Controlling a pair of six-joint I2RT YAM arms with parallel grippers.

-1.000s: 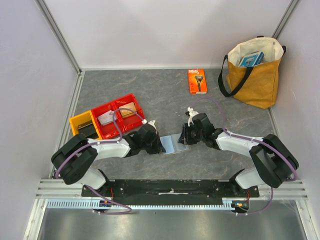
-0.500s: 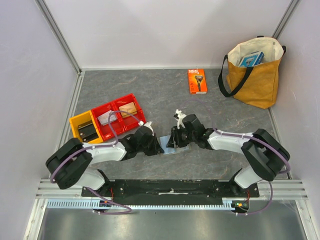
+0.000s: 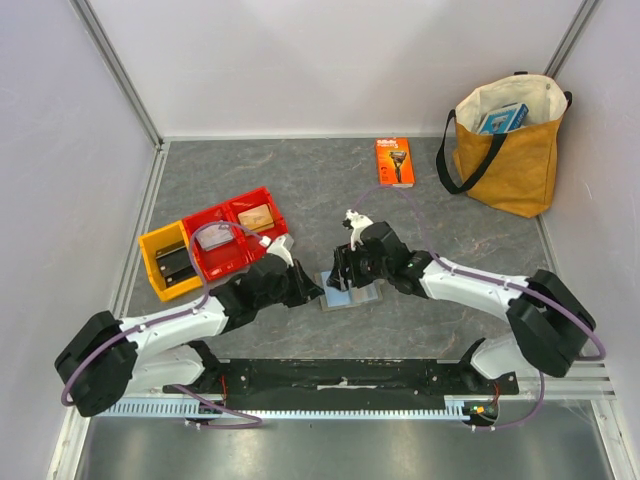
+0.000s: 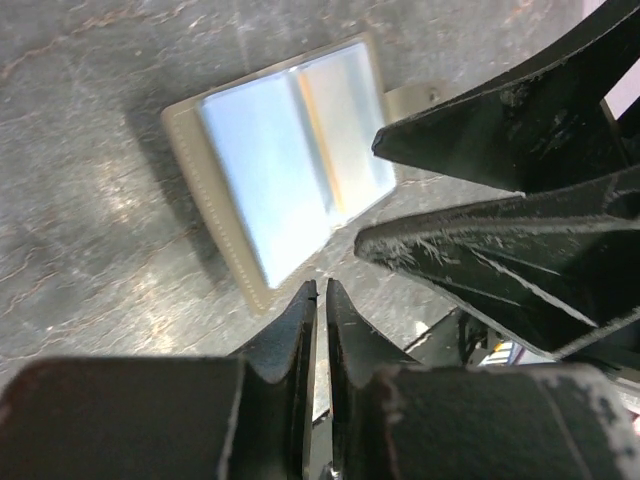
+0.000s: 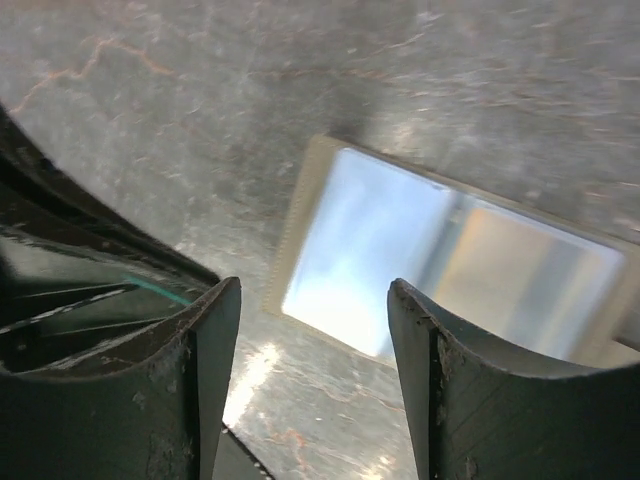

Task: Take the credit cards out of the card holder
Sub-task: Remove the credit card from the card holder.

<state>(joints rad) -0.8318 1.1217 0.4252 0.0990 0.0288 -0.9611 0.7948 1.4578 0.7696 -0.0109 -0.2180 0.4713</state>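
The right gripper (image 5: 315, 290) has swung in over the flat-open grey folding card holder (image 5: 440, 265), jaws spread to reach its light-blue pockets. The left gripper (image 4: 321, 285), pressed together, seemingly steadies its edge.

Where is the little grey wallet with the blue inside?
In the top view, the small flat grey card holder lies open near the middle, between the left tool and the right tool.
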